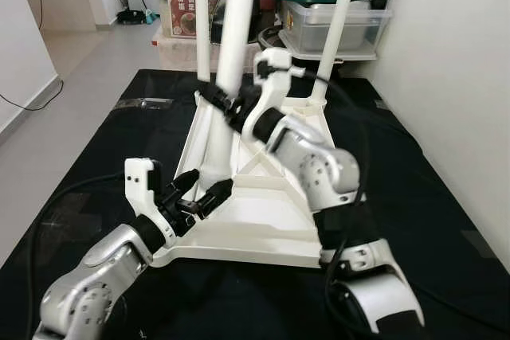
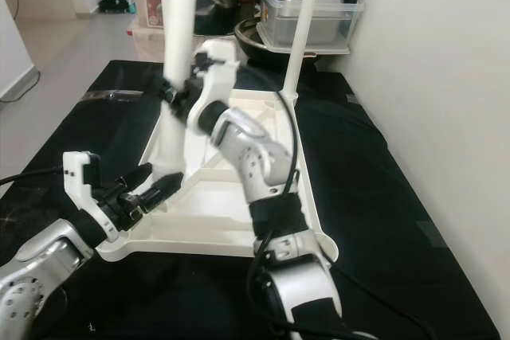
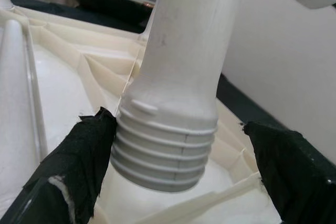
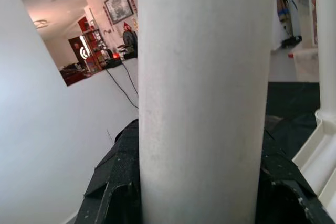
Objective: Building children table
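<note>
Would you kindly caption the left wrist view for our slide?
Left gripper open around the threaded end of a white table leg, poised over the upturned tabletop.

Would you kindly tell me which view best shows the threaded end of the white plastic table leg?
The left wrist view: the threaded end appears close up between the left hand fingers. Eye views show it small; the right wrist view shows plain shaft.

My right gripper (image 1: 227, 105) is closing around the near leg (image 1: 237, 29), so this arm is blocking the middle of the upturned table top (image 1: 263, 220). My left gripper (image 1: 203, 193) is standing open at the threaded foot of the leg (image 3: 168, 150). Two more legs (image 1: 339, 21) are rising behind. The black mat (image 1: 446, 220) on my right is leaving room beside the wall (image 1: 454, 53).
</note>
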You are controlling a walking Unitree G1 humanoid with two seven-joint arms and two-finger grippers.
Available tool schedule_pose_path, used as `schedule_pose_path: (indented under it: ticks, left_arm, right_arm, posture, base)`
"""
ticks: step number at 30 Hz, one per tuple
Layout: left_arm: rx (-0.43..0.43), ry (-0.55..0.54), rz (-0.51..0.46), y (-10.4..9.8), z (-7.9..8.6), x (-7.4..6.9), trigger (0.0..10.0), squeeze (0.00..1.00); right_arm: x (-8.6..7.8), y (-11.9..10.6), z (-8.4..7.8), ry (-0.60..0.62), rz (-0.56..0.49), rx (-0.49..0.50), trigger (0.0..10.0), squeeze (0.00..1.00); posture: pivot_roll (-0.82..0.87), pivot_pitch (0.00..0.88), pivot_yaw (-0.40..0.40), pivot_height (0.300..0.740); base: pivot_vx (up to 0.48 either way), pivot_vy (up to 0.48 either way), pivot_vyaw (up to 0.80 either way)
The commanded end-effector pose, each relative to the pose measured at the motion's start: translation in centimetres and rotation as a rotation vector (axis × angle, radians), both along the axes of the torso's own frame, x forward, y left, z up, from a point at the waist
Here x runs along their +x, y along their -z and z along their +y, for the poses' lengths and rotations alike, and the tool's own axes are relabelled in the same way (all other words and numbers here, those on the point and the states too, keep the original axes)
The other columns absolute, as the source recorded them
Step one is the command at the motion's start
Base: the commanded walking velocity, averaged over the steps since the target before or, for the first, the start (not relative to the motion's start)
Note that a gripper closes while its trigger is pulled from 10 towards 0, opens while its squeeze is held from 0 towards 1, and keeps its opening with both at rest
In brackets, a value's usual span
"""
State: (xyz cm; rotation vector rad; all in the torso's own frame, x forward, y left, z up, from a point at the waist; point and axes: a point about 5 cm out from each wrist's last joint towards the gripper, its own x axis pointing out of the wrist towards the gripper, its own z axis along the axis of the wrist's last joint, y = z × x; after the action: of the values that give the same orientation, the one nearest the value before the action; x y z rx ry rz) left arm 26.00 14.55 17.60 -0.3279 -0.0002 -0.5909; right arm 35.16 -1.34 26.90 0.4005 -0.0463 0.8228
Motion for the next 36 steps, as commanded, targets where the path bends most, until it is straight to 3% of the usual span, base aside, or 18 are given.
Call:
schedule_pose_path:
  ticks: [1, 8, 17, 18, 20, 21, 22, 23, 24, 25, 36]
  left_arm:
    - [0.030, 0.007, -0.002, 0.3, -0.7, 0.2, 10.0, 0.00]
    - [0.112, -0.032, -0.041, 0.3, -1.3, 0.5, 10.0, 0.00]
    - [0.150, -0.048, -0.077, 0.6, -1.5, 0.9, 10.0, 0.00]
    - [0.164, -0.064, -0.090, 0.5, -1.5, 1.1, 9.3, 0.00]
    - [0.164, -0.064, -0.090, 0.5, -1.5, 1.1, 9.3, 0.00]
    - [0.182, -0.100, -0.113, 0.3, -1.3, 1.4, 5.4, 0.00]
    - [0.190, -0.119, -0.125, 0.2, -1.3, 1.6, 4.8, 0.00]
    - [0.190, -0.128, -0.135, 0.1, -1.2, 1.7, 1.8, 0.00]
    - [0.190, -0.128, -0.135, 0.1, -1.2, 1.7, 1.8, 0.00]
    - [0.189, -0.133, -0.142, 0.0, -1.2, 1.8, 0.0, 0.00]
    - [0.208, -0.134, -0.146, 0.6, -1.2, 1.7, 0.0, 0.00]
  right_arm:
    - [-0.5, -0.7, 0.5, -0.012, -0.015, 0.030, 0.0, 0.00]
    - [-1.4, -0.8, 1.6, -0.027, -0.011, 0.065, 0.0, 0.00]
    - [-2.5, -0.3, 2.4, -0.058, -0.003, 0.078, 0.0, 0.00]
    - [-2.8, -0.3, 2.5, -0.066, -0.006, 0.078, 0.0, 0.00]
    - [-2.8, -0.3, 2.5, -0.066, -0.006, 0.078, 0.0, 0.00]
    - [-3.1, -0.1, 2.6, -0.077, -0.010, 0.073, 0.0, 0.00]
    - [-3.3, 0.0, 2.7, -0.083, -0.011, 0.069, 0.0, 0.00]
    - [-3.5, 0.2, 2.8, -0.089, -0.013, 0.065, 0.0, 0.00]
    - [-3.5, 0.2, 2.8, -0.089, -0.013, 0.065, 0.0, 0.00]
    - [-3.6, 0.3, 2.8, -0.093, -0.012, 0.061, 0.0, 0.00]
    - [-3.9, 0.7, 2.8, -0.091, -0.007, 0.051, 0.0, 0.00]
  posture:
    - [0.07, 0.000, -0.039, 0.740]
    - [0.08, 0.000, -0.045, 0.740]
    - [0.08, 0.000, -0.037, 0.740]
    - [0.08, 0.000, -0.035, 0.740]
    - [0.08, 0.000, -0.035, 0.740]
    - [0.08, 0.000, -0.035, 0.740]
    - [0.08, 0.000, -0.035, 0.740]
    - [0.08, 0.000, -0.035, 0.740]
    - [0.08, 0.000, -0.035, 0.740]
    - [0.08, 0.000, -0.036, 0.740]
    - [0.08, 0.000, -0.033, 0.740]
  base:
    - [0.000, 0.000, 0.00]
    - [0.000, 0.000, 0.00]
    - [0.000, 0.000, 0.00]
    - [0.000, 0.000, 0.00]
    - [0.000, 0.000, 0.00]
    - [0.000, 0.000, 0.00]
    - [0.000, 0.000, 0.00]
    - [0.000, 0.000, 0.00]
    - [0.000, 0.000, 0.00]
    - [0.000, 0.000, 0.00]
    - [0.000, 0.000, 0.00]
